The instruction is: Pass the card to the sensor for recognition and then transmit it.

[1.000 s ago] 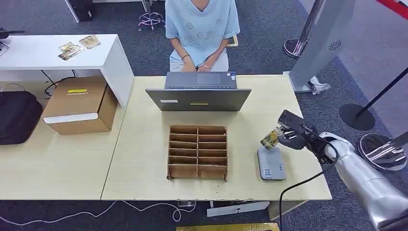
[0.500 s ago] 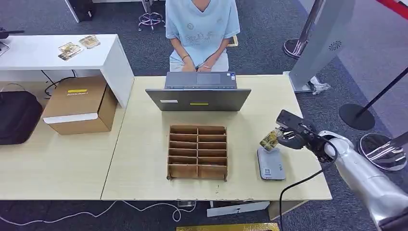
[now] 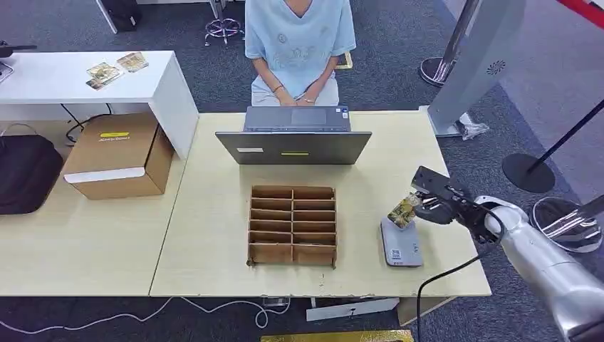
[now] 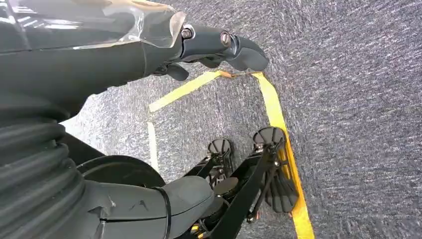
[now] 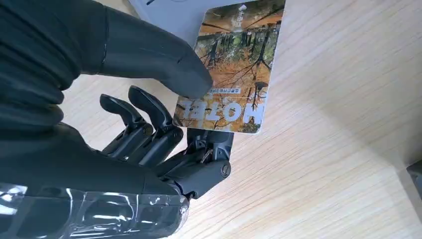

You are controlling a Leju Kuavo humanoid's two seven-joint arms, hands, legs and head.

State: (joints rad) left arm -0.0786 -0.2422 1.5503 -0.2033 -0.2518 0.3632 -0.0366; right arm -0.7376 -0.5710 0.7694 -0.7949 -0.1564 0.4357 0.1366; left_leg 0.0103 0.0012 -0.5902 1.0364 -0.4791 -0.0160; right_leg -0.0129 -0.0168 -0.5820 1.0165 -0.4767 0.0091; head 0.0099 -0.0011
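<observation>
Card [image 5: 231, 69] printed "HOTEL", pinched by right hand [image 5: 149, 124] over grey sensor [image 3: 401, 246]; left hand [image 4: 199, 50] holds nothing.

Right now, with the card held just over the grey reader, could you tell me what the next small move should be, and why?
Probably lower the card a little, flat over the sensor. The right hand pinches it tilted above the sensor's far end, so it does not appear to rest on the sensor's face yet.
</observation>
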